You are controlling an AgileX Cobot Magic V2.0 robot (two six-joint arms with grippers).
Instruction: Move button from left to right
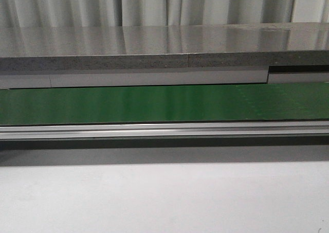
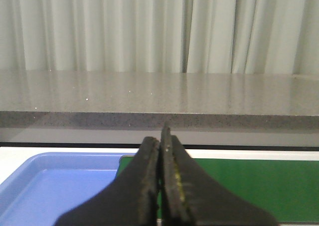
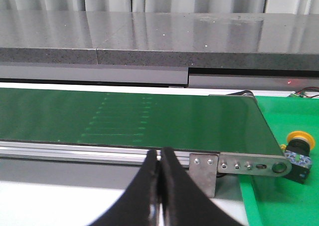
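Observation:
The button [image 3: 298, 150], a yellow cap on a black block, lies on its side on a green tray [image 3: 294, 196] just past the right end of the green conveyor belt [image 3: 129, 118]. It shows only in the right wrist view. My right gripper [image 3: 160, 153] is shut and empty, on the near side of the belt's rail, well to the left of the button. My left gripper [image 2: 160, 138] is shut and empty, above the left end of the belt [image 2: 249, 186]. Neither gripper shows in the front view.
A blue tray [image 2: 55, 186] sits at the belt's left end, its visible part holding nothing. A metal bracket [image 3: 239, 167] ends the belt's aluminium rail [image 1: 164, 130]. A grey stone shelf [image 1: 154, 48] runs behind the belt, with curtains beyond. White table [image 1: 164, 197] lies in front.

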